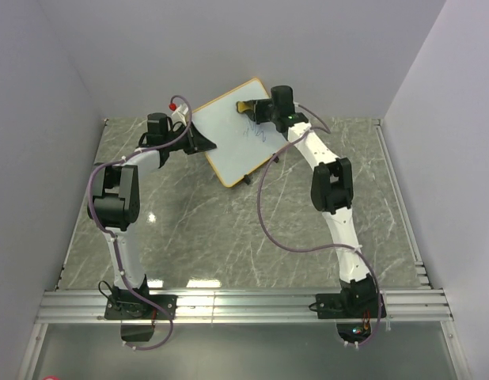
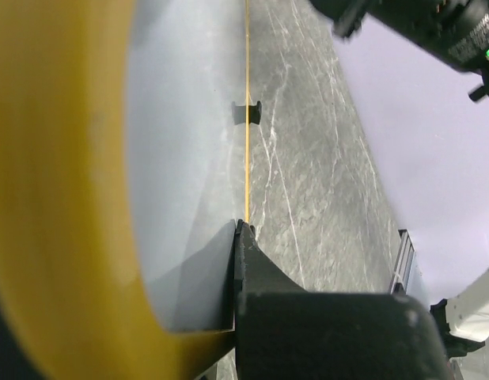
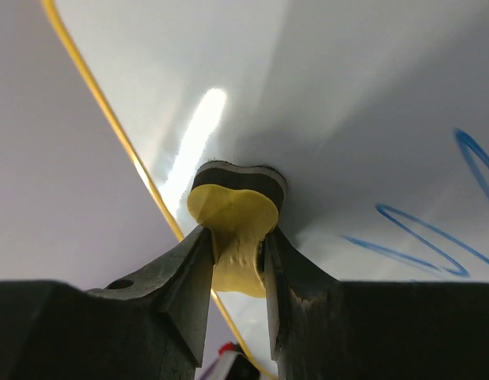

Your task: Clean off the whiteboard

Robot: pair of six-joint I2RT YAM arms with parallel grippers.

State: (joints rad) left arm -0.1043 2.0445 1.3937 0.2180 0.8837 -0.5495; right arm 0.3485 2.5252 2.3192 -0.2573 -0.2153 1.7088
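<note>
eraser (image 3: 233, 210) clamped in right gripper (image 3: 236, 277), pressed to whiteboard (image 3: 347, 95); left gripper (image 1: 200, 142) pinches its edge; sweep firmly toward blue scribbles (image 3: 418, 237).

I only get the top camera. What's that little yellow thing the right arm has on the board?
Observer: It's a yellow eraser, squeezed tight between the right jaws.
Operator: Is it really touching the board?
Observer: Yes. Its dark felt side sits flat against the whiteboard.
Operator: And is the left arm holding the board?
Observer: Yes. In the left wrist view the left jaws are clamped over its yellow rim.
</note>
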